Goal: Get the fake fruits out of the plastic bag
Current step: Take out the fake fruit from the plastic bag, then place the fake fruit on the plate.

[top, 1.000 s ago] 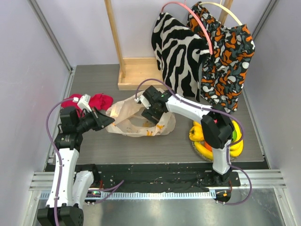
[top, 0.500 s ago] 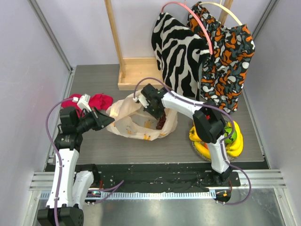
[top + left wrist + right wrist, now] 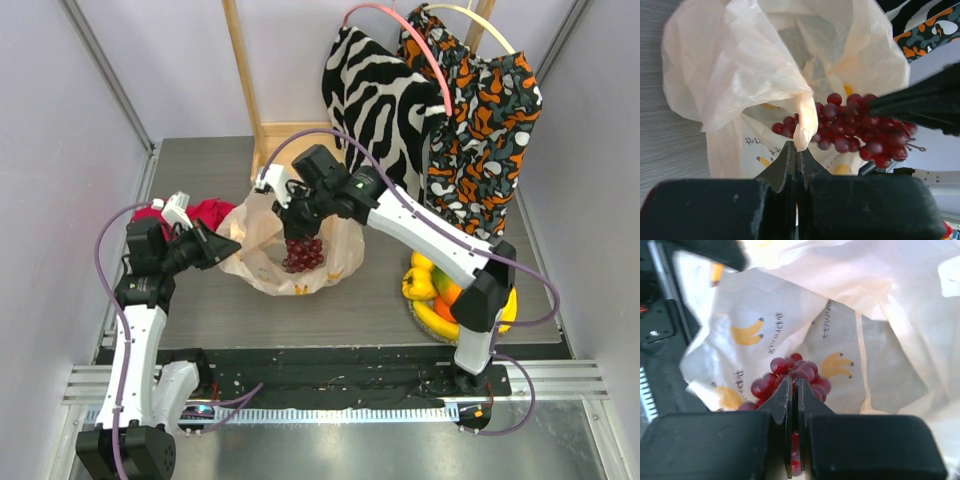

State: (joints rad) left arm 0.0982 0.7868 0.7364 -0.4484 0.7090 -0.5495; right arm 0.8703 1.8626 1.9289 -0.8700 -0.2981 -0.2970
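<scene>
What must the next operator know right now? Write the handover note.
Left claw: shut on the bag at its rim.
Right claw: shut on the grapes, which hang over the bag's mouth.
Done: other fruits lie piled right of the bag.
Left: carry the grapes to that pile, then check the bag; its folds hide part of the inside.

Dark red grape bunch [image 3: 303,254] hangs over the crumpled, open banana-print plastic bag [image 3: 254,266]; other fruits [image 3: 437,291] piled nearby
</scene>
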